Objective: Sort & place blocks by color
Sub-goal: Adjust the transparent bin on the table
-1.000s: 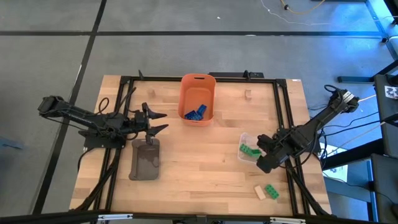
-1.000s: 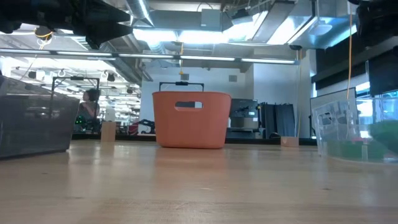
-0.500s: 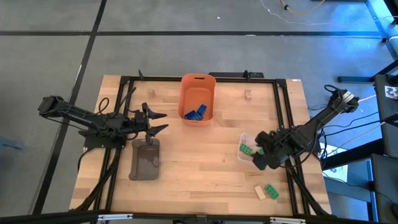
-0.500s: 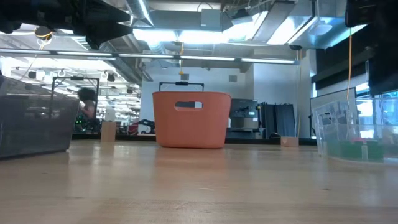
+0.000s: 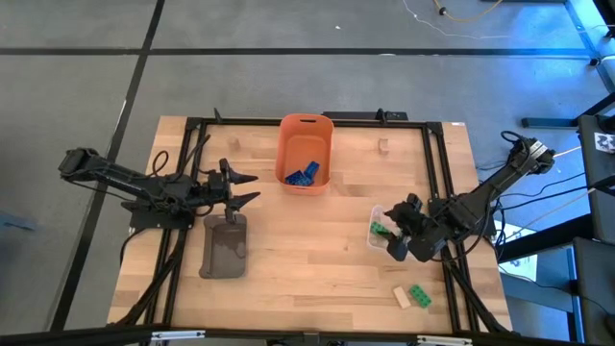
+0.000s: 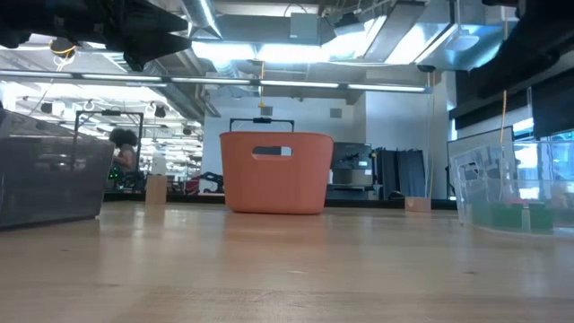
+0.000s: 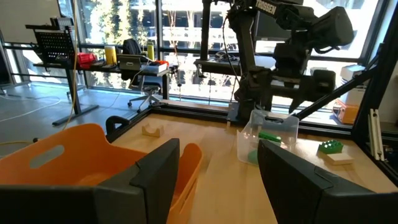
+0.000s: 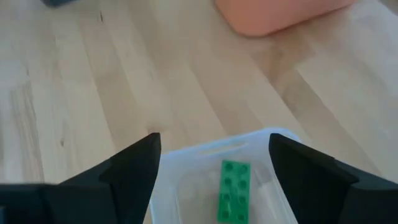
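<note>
The right gripper [image 8: 214, 163] hangs with its two dark fingers [image 8: 134, 165] spread wide above a clear plastic bin [image 8: 186, 162]. A green block [image 8: 234, 190] lies inside it. The orange bin [image 8: 273, 15] stands farther off on the wooden table [image 8: 93, 81].

White lettering, cut off by the frame edge and readable only in part as "ROSSEN", on the dark upper casing of the far arm [image 7: 283, 25], above its gripper over the clear tub [image 7: 267, 134]. A black-and-white square marker on a stand [image 5: 605, 142] beyond that arm's base, unreadable. Nothing else legible.
</note>
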Robot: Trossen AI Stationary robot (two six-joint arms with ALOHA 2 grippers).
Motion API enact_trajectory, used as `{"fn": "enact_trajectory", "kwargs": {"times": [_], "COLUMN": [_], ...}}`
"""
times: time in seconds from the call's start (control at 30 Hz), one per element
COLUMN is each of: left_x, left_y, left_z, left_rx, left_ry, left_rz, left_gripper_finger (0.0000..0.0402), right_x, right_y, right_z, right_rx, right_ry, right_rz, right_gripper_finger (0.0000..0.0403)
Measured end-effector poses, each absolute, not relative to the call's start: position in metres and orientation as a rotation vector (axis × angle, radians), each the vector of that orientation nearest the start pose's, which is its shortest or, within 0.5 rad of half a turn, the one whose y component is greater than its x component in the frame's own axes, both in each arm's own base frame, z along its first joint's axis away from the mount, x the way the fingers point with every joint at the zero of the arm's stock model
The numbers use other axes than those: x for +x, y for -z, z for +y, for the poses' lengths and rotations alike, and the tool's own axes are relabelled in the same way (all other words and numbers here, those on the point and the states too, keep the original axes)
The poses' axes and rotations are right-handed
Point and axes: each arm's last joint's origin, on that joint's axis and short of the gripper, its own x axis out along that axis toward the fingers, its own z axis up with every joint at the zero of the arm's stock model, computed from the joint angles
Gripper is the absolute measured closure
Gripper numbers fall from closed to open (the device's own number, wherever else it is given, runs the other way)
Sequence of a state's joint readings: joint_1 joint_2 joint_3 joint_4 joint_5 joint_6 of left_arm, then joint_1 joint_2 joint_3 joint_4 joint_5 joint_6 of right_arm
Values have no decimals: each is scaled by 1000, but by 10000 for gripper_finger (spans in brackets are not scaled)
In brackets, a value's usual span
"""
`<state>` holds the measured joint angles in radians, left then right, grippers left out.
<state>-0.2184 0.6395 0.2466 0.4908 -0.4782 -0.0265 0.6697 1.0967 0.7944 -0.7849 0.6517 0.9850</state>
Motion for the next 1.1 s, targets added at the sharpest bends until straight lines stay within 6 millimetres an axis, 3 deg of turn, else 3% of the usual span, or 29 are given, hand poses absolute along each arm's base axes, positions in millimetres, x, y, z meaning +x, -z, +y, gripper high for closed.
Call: {"fn": "enact_trajectory", "kwargs": {"times": [0.4,0.57,0.77,1.1], "left_x": [150,150,150,150], "left_y": [-232,-232,-232,-232], "left_z": [-20,-20,-20,-20], "left_rx": [-60,-60,-59,-58], "left_ry": [-258,-259,-259,-261], "left_rz": [-96,-96,-96,-96], "left_gripper_finger": [192,192,192,192], "right_x": [166,170,171,171], "right_y": [-245,-248,-249,-249], "right_z": [109,113,114,115], "right_rx": [268,255,246,247], "right_ry": [353,295,278,247], "right_rz": [720,698,688,713], "right_gripper_finger": [104,133,207,382]}}
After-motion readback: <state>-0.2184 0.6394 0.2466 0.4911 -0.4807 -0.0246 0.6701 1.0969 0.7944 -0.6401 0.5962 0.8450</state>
